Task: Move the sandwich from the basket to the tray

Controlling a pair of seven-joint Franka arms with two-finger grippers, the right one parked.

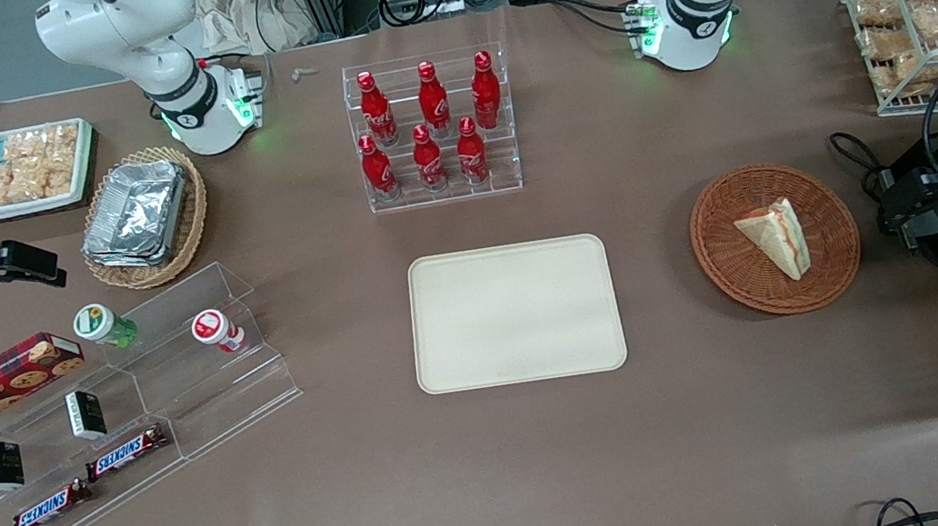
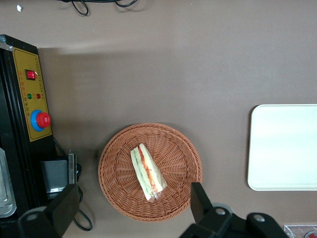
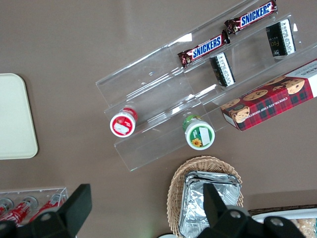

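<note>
Sandwich point(image 1: 776, 238) in basket point(image 1: 837, 266); claw point(image 2: 133, 210) spread above.

claw point(image 2: 131, 208) wide above basket point(image 2: 116, 193), tray point(image 1: 515, 312) bare

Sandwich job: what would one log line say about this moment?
phase: not yet grasped | sandwich: lying in basket | tray: bare, beside basket | gripper: open, above basket, holding nothing
</note>
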